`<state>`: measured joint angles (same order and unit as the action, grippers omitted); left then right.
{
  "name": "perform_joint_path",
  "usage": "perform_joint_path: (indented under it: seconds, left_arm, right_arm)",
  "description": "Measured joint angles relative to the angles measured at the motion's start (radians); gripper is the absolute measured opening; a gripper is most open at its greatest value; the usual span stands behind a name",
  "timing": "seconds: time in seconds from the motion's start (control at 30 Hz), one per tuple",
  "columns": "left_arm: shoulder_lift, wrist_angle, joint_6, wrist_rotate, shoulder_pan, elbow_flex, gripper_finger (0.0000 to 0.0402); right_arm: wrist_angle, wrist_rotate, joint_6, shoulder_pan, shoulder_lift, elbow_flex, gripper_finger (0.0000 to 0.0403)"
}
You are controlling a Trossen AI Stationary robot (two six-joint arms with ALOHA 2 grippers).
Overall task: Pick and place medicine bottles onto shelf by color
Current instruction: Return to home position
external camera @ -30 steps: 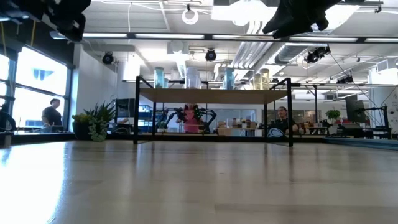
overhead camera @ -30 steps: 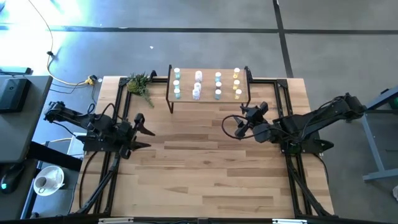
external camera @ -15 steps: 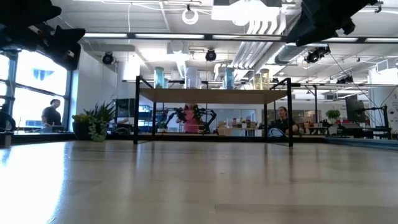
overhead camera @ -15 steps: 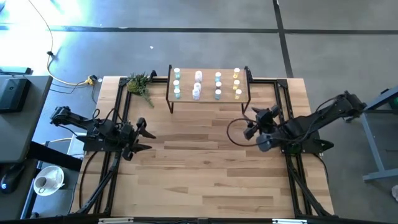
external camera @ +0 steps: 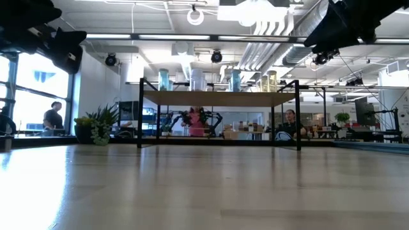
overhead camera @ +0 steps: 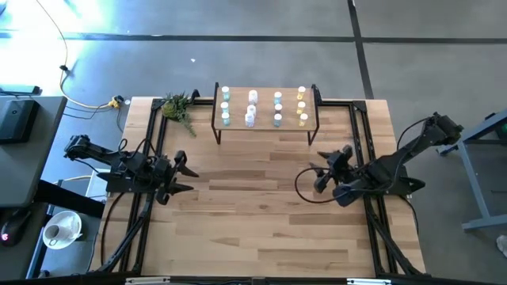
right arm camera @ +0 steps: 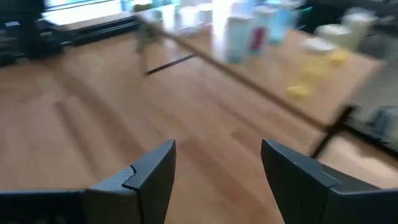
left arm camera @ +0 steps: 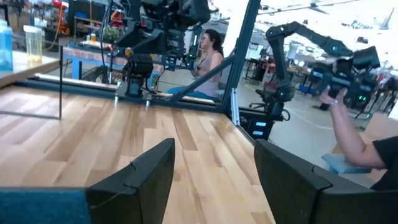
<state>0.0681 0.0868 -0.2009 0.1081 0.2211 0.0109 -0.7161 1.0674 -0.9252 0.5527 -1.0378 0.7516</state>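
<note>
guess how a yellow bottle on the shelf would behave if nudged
The yellow bottles are tiny upright cylinders, so one is probably light and apt to tip. They stand close together near the shelf end, so a toppled one might hit its neighbour or roll off.

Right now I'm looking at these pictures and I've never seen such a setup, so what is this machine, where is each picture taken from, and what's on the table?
It is a robot: two dark arms at a wooden table. One picture looks straight down, one looks level across the tabletop, and two come from cameras on the arms' wrists. The left hand and the right hand are both open and hold nothing. At the table's far end stands a small shelf carrying the medicine bottles in columns by colour, with a plant beside it. The people belong to the room behind.
</note>
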Motion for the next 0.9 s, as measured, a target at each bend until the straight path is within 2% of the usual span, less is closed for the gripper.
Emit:
perform_joint_path:
  seconds: [0.1, 0.2, 0.23, 0.33, 0.4, 0.47, 0.53, 0.67, 0.77, 0.9]
  left_arm:
    - [0.0, 0.0, -0.052, 0.0, 0.0, 0.0, 0.0211]
    - [0.0, 0.0, -0.056, 0.001, 0.0, 0.0, 0.0211]
    - [0.0, 0.0, -0.054, 0.001, 0.0, 0.0, 0.0211]
    - [0.0, 0.0, -0.051, 0.004, 0.0, 0.0, 0.0211]
    - [0.0, 0.0, -0.051, 0.007, 0.0, 0.0, 0.0211]
    - [0.0, 0.0, -0.051, 0.008, 0.0, 0.0, 0.0211]
    - [0.0, 0.0, -0.051, 0.008, 0.0, 0.0, 0.0211]
    - [0.0, 0.0, -0.051, 0.008, 0.0, 0.001, 0.0211]
    - [0.0, -0.007, -0.05, 0.008, 0.0, 0.001, 0.0211]
    - [0.0, -0.01, -0.046, 0.01, 0.0, 0.001, 0.0211]
  right_arm:
    - [0.171, -0.092, 0.151, -0.01, 0.0, -0.009, 0.0227]
    - [0.429, -0.228, 0.386, -0.024, 0.0, -0.043, 0.0227]
    - [0.537, -0.303, 0.483, -0.032, 0.0, -0.063, 0.0227]
    - [0.845, -0.624, 0.782, -0.069, -0.002, -0.118, 0.0227]
    - [0.984, -0.822, 0.924, -0.096, 0.003, -0.125, 0.0227]
    - [1.012, -0.914, 0.989, -0.115, 0.038, -0.122, 0.0227]
    - [0.974, -0.902, 1.012, -0.131, 0.087, -0.118, 0.0227]
    - [0.825, -0.777, 0.985, -0.162, 0.222, -0.118, 0.0227]
    - [0.754, -0.777, 0.976, -0.175, 0.331, -0.135, 0.0227]
    - [0.785, -0.792, 0.968, -0.175, 0.477, -0.239, 0.0227]
